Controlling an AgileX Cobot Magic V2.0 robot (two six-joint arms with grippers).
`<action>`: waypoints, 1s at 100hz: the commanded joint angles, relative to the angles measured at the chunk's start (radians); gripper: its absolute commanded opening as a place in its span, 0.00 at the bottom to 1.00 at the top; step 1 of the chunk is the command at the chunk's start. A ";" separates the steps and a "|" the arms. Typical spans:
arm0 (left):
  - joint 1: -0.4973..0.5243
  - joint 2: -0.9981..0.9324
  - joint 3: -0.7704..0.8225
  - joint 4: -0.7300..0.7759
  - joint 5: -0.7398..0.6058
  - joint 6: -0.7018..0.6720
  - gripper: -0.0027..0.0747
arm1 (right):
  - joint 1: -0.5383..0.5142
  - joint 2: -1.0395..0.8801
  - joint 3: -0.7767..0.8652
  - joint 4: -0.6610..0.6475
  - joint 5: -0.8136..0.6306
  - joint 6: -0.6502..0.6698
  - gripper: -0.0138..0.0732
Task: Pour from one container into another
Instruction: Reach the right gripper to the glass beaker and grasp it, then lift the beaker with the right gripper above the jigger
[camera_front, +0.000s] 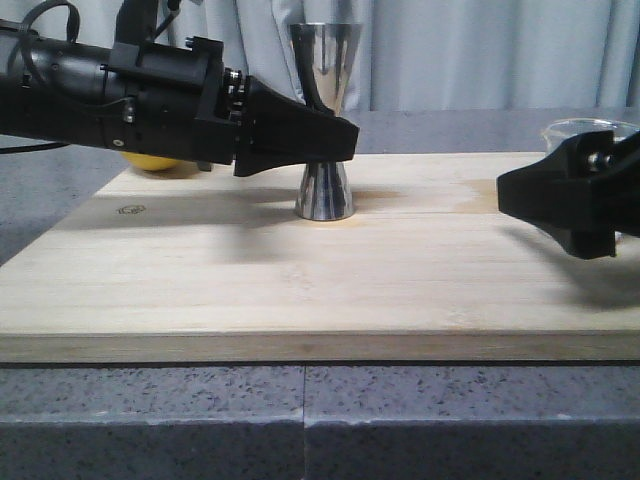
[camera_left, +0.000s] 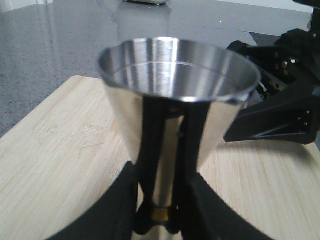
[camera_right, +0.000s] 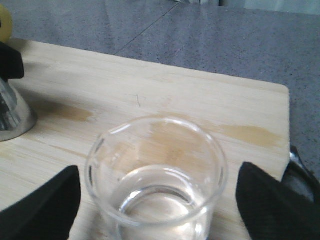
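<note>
From the front, the steel jigger (camera_front: 324, 120) stands upright on the wooden board (camera_front: 300, 290), toward the board's far edge and about midway along it. The left gripper (camera_front: 335, 140) reaches in from the left at the height of the jigger's narrow waist, hiding the waist. A yellow object (camera_front: 158, 162) lies by the board's far left corner, mostly hidden behind the left arm. The right gripper (camera_front: 560, 205) sits near the board's right edge, and only the rim of the glass beaker (camera_front: 585, 128) shows behind it. In the left wrist view, the left gripper (camera_left: 160, 215) has its fingers (camera_left: 112, 205) pressed in around the jigger (camera_left: 175, 100) at its narrow waist (camera_left: 160, 215). In the right wrist view, the beaker (camera_right: 156, 185), holding clear liquid, stands on the board (camera_right: 165, 95) between the spread fingers (camera_right: 45, 205) of the right gripper (camera_right: 156, 210), with a visible gap on each side.
</note>
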 joint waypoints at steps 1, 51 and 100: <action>-0.009 -0.038 -0.027 -0.076 0.100 0.002 0.17 | 0.001 0.001 -0.022 -0.009 -0.096 0.010 0.80; -0.009 -0.038 -0.027 -0.076 0.100 0.002 0.17 | 0.001 0.004 -0.022 -0.009 -0.108 0.012 0.43; -0.009 -0.038 -0.027 -0.076 0.100 0.002 0.17 | -0.001 0.004 -0.232 -0.101 0.082 -0.033 0.43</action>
